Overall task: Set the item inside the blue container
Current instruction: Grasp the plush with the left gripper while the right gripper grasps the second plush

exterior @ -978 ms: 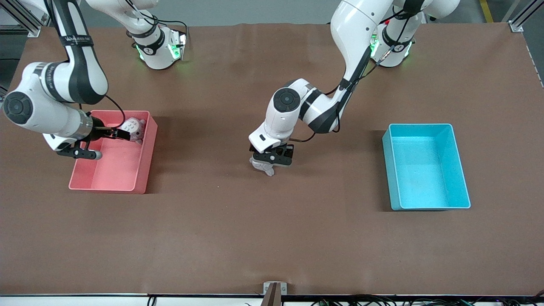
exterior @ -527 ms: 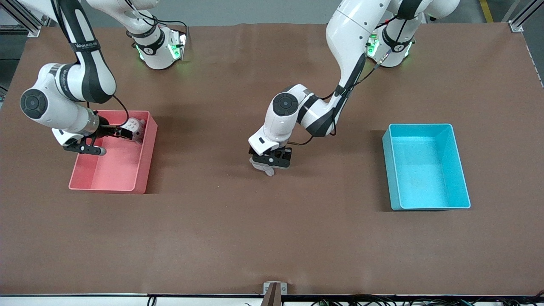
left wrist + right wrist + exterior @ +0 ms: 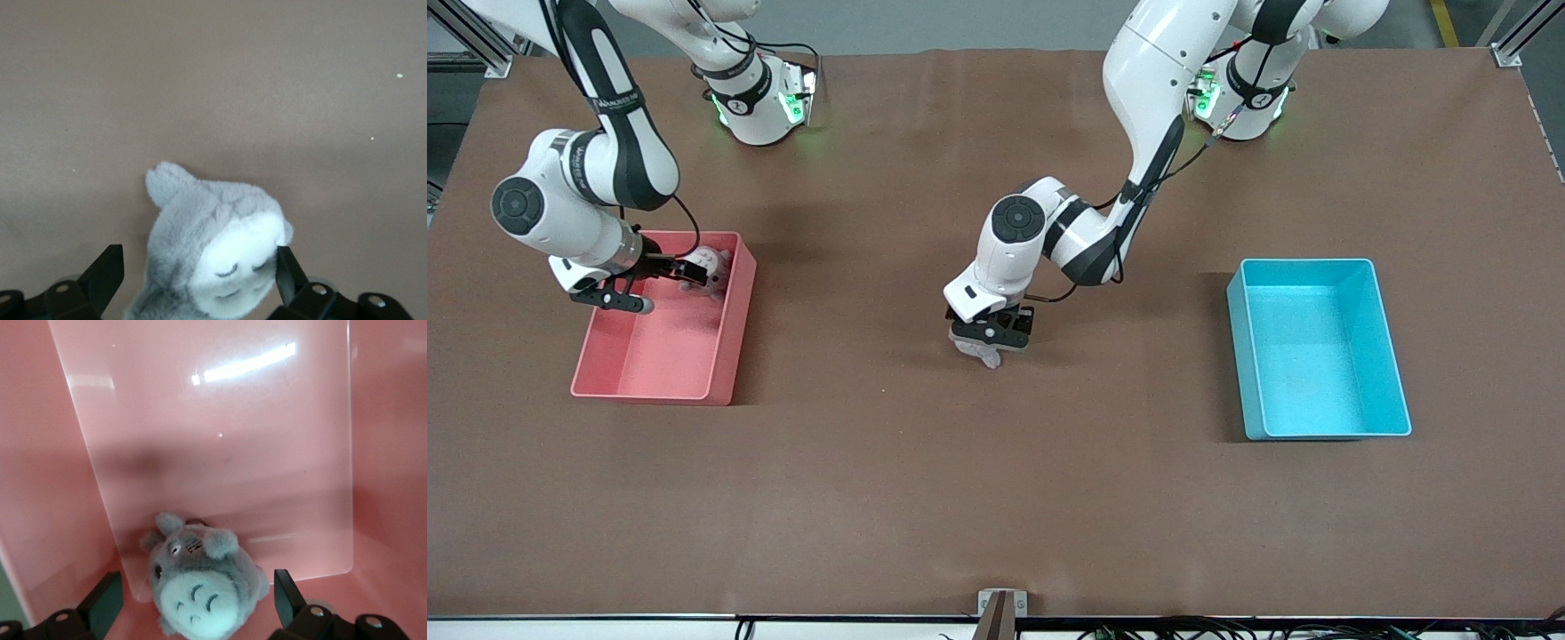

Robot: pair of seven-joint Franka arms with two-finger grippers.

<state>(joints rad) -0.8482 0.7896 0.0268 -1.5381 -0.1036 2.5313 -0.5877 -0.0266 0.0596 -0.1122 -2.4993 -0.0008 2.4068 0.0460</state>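
Observation:
The blue container [image 3: 1319,356] stands empty toward the left arm's end of the table. A grey-and-white plush toy [image 3: 980,353] lies on the bare table near its middle. My left gripper [image 3: 989,343] is down over it and open. In the left wrist view the plush [image 3: 213,247] sits between the fingers, one fingertip [image 3: 287,270] touching it and the other apart. A second grey plush [image 3: 708,266] lies in the pink bin [image 3: 649,360]. My right gripper [image 3: 692,275] is open above that plush [image 3: 200,587], with a gap on each side.
The pink bin stands toward the right arm's end of the table, its plush in the corner nearest the bases. A wide stretch of brown tabletop [image 3: 1138,373] separates the left gripper from the blue container.
The right arm has drawn in toward its base, lowering its gripper toward the plush in the pink bin. The left gripper has shifted slightly around the middle plush.

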